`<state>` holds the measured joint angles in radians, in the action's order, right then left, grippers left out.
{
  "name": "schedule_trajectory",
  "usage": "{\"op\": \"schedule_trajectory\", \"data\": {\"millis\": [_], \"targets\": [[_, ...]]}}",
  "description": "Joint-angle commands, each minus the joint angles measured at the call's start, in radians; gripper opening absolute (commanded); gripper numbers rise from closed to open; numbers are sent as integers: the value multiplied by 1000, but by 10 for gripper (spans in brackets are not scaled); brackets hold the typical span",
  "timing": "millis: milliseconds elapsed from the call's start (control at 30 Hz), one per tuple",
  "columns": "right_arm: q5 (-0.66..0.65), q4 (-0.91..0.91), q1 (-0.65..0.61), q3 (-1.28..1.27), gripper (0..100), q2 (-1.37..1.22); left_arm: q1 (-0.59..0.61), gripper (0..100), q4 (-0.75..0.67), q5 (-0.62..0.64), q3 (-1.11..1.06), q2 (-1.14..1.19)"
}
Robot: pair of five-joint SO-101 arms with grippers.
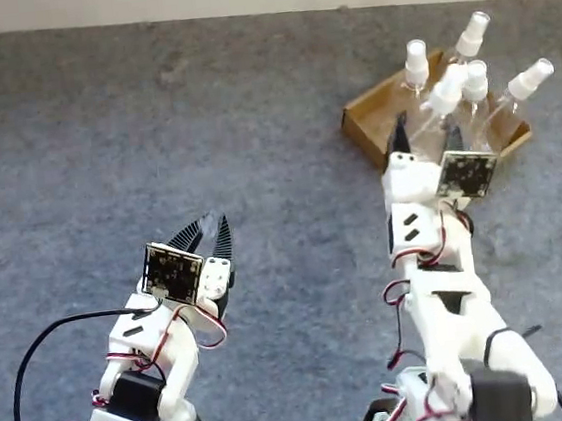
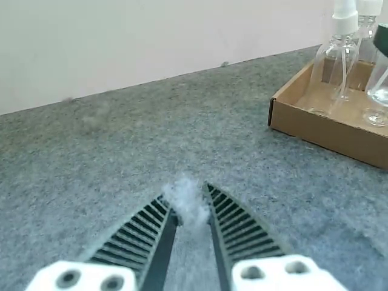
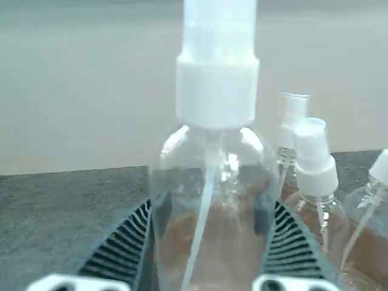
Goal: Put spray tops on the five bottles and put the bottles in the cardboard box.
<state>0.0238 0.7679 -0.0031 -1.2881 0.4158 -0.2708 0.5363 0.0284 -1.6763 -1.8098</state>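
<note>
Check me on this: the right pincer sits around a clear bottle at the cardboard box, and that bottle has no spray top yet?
No. The right pincer sits around a clear bottle at the cardboard box, but that bottle already has a white spray top; the right wrist view shows it.

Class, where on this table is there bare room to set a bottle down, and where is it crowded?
Bare grey mat stretches from the left gripper to the cardboard box. Crowded: the box, with five bottles, the right gripper clasping one bottle.

Left end effector point(image 2: 187, 195) slightly parted over grey mat point(image 2: 121, 139) — cardboard box point(image 2: 315, 130) beyond, capped bottles point(image 2: 336, 66) standing inside.
</note>
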Motion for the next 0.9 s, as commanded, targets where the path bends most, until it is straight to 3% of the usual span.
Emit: {"op": "schedule_trajectory", "data": {"millis": [0,333,533,767,867], "targets": [[-21,-107,-38,4,148,154,16,5,15,-6,-18,-15],[-26,-582,-183,4,148,530,25,5,6,-8,-18,-15],[-26,-851,-315,4,148,742,114,5,-26,-3,-18,-15],[-28,-1038,-432,4,148,889,142,5,-83,-2,-18,-15],[-98,-1093,-513,4,147,914,142,5,-87,-2,-18,-15]]}}
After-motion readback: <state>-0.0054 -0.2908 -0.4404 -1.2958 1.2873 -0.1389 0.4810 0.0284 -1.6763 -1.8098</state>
